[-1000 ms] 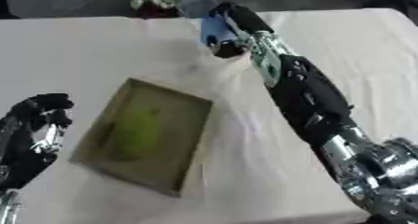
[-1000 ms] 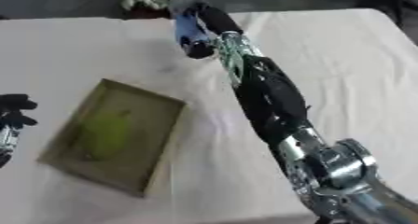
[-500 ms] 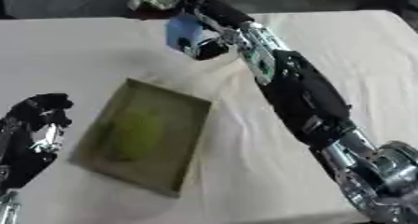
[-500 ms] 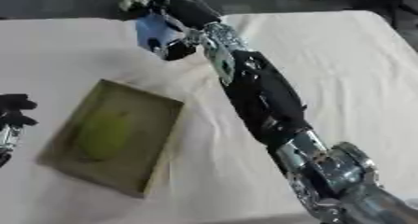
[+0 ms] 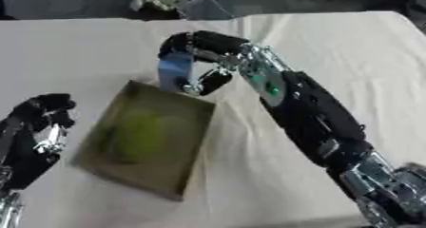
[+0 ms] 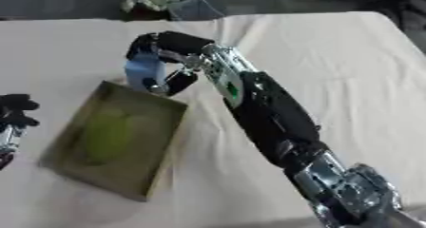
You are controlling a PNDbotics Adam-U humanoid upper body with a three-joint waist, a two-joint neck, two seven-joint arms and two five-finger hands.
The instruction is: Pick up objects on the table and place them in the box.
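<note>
Pale blue, cube-shaped object [image 5: 175, 72], held upright in the robot's right hand [image 5: 198, 61], whose black fingers curl over its top edge while the thumb closes against its lower side. The hand and its object hang directly above the far edge of the olive-green shallow rectangular box [image 5: 187, 167], near the middle of that edge; whether the blue object touches the box rim cannot be told. Inside the box, below and to the left of the right hand, lies a yellow-green rounded object [image 5: 137, 137], its form blurred. The white cloth-covered table [image 5: 75, 46] carries the box. The robot's left hand [image 5: 42, 127], black with silver parts, shows at the lower left edge, just beside the box's left side, fingers curled in and holding nothing. Beyond the right hand, at the table's far edge, lie a grey folded item [image 5: 204, 8] and a pale crumpled item [image 5: 154, 1], well apart from the box.
</note>
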